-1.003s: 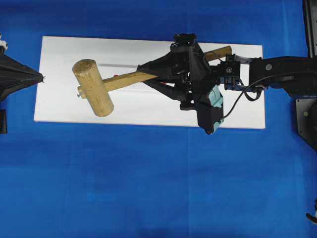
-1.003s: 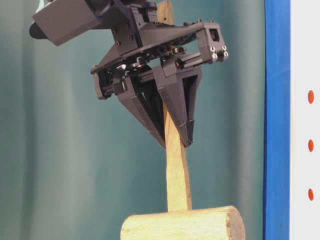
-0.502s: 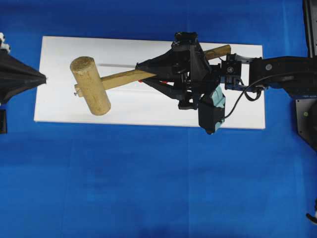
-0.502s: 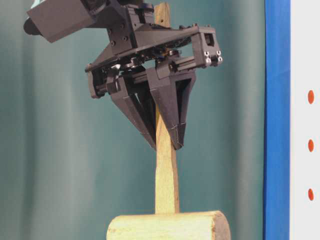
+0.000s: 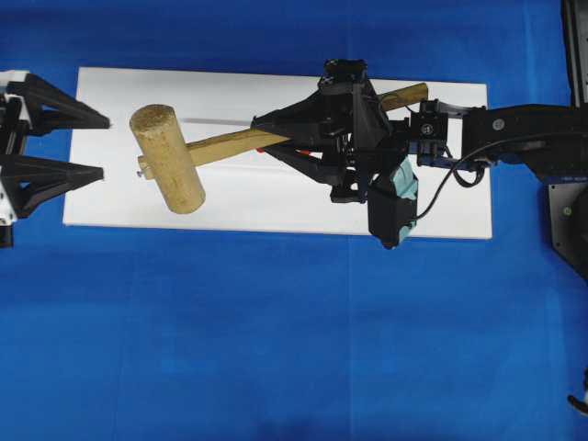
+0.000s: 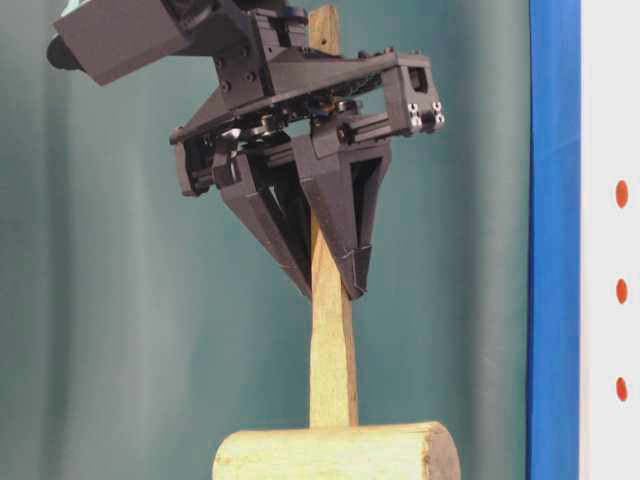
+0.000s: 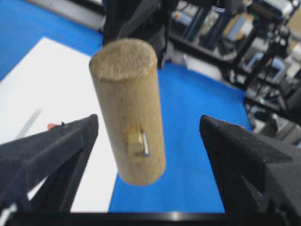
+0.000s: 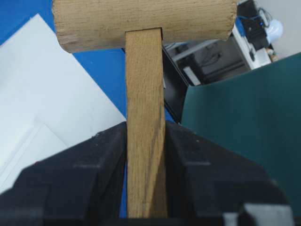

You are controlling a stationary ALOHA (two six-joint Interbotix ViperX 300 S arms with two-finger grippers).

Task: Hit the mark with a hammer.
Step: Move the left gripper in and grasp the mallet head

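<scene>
Pale, rough-grained wooden hammer [image 5: 175, 156] over matt white block [image 5: 266, 197]

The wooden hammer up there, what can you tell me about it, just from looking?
The light wooden mallet has a thick cylindrical head and a long, flat, straight handle set through the head, with a small metal pin beside the handle's end. The right gripper clamps the handle midway, holding the mallet above the white rectangular block. The open left gripper faces the head without touching it.
</scene>
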